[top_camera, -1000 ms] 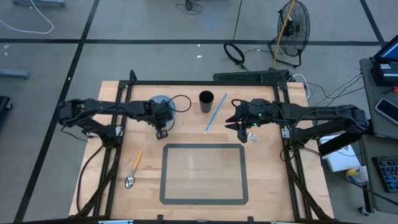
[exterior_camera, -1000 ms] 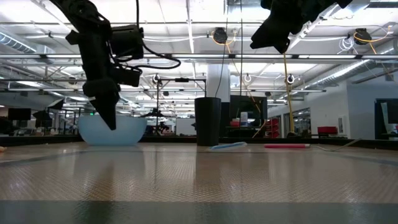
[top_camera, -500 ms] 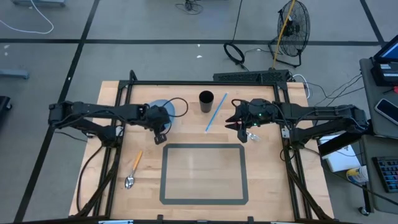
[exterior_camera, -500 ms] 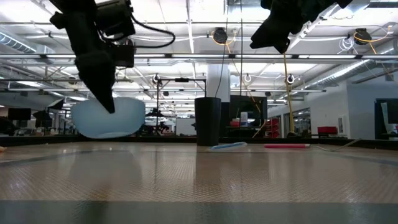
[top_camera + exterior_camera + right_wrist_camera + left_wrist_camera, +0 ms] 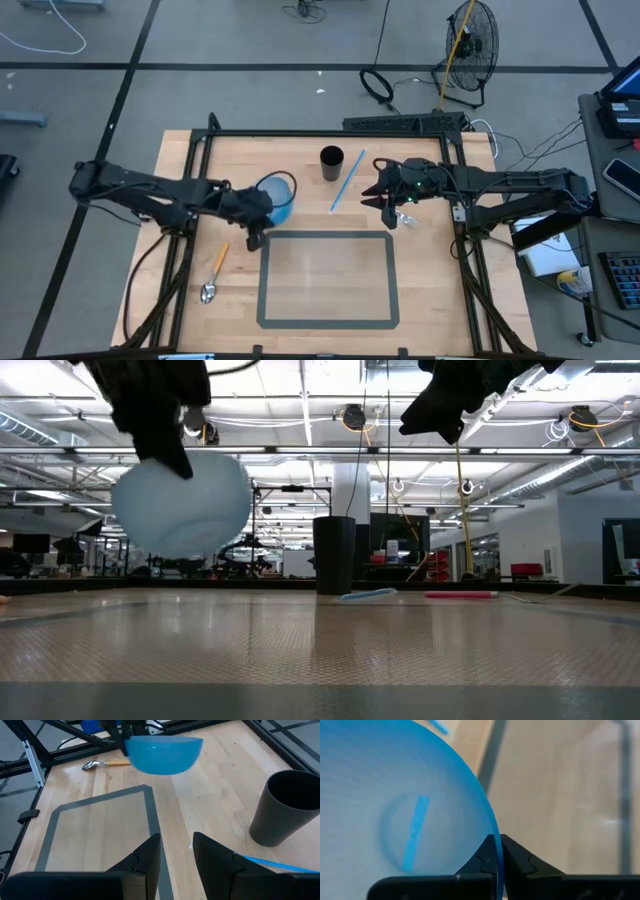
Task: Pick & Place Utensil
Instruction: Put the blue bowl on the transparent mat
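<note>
High view: we see the left gripper (image 5: 254,226) reaching in from the table's left side, its fingers clenched on the rim of the blue bowl (image 5: 277,197), just off the top-left corner of the gray taped rectangle (image 5: 327,279). The right gripper (image 5: 384,196) waits on the right side, near the rectangle's top-right corner, fingers apart w/ nothing btwn them. The black cup (image 5: 331,161) stands upright toward the back; a blue straw (image 5: 347,181) lies beside it, not in it. The task's utensil, a spoon (image 5: 214,272) w/ wooden handle and metal bowl, lies flat on the table (image 5: 440,300) left of the rectangle, untouched.

Low view: the bowl (image 5: 181,503) hangs clear of the table, tilted, pinched from above by the left arm. Cup (image 5: 334,554) upright behind.

Left wrist view: both fingers (image 5: 481,862) pinch the bowl's thin rim (image 5: 490,827); bowl interior looks empty.

Right wrist view: fingers (image 5: 148,855) parted, empty. Bowl (image 5: 163,754) aloft beyond the rectangle, spoon (image 5: 105,764) on the table behind it, cup (image 5: 280,808) nearby.
</note>
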`<state>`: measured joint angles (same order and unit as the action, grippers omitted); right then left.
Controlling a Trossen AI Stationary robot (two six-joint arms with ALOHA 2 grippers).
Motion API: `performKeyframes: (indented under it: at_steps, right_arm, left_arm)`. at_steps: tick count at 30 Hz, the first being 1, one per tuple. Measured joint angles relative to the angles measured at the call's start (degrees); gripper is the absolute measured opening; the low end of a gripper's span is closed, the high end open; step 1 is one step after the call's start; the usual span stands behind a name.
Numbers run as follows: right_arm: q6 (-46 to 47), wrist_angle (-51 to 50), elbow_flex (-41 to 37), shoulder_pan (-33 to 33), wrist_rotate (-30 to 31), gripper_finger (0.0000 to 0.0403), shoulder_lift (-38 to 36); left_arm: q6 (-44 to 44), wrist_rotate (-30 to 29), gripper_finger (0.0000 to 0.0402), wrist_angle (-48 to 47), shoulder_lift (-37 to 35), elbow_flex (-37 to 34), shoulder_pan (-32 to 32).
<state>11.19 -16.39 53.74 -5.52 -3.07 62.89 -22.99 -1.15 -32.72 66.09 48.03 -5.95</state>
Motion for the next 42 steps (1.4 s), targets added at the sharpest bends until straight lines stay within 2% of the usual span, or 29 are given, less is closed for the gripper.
performKeyframes:
  at_steps: [7, 11, 13, 21, 34, 42]
  right_arm:
    - [-0.08, -0.13, 0.0, 0.0, -0.09, 0.0112, 0.0]
    - [-0.08, -0.14, 0.0, 0.0, -0.61, 0.0112, 0.0]
    - [-0.52, -0.17, 0.0, 0.0, -2.74, 0.0112, 0.0]
    - [-2.71, -2.33, 0.0, -0.02, -7.52, 0.0112, -0.51]
    - [-6.15, -6.36, 0.02, 0.0, -7.72, 0.0112, -8.32]
    - [-6.35, -12.2, 0.02, 0.0, -7.72, 0.0112, -14.91]
  left_arm:
    - [-4.02, -0.76, 0.0006, 6.14, 1.07, 2.43, -6.7]
    - [-7.72, -3.72, 0.0007, 9.25, 1.94, 2.45, -10.0]
    - [-10.07, -5.13, 0.0008, 10.15, 2.74, 2.45, -11.6]
    - [-17.41, -9.07, 0.0007, 21.25, 11.54, 3.44, -17.46]
    - [-18.3, -8.92, 0.0007, 12.6, 29.73, 20.38, -21.07]
    - [-21.21, -7.68, 0.0007, 11.59, 34.88, 22.82, -21.4]
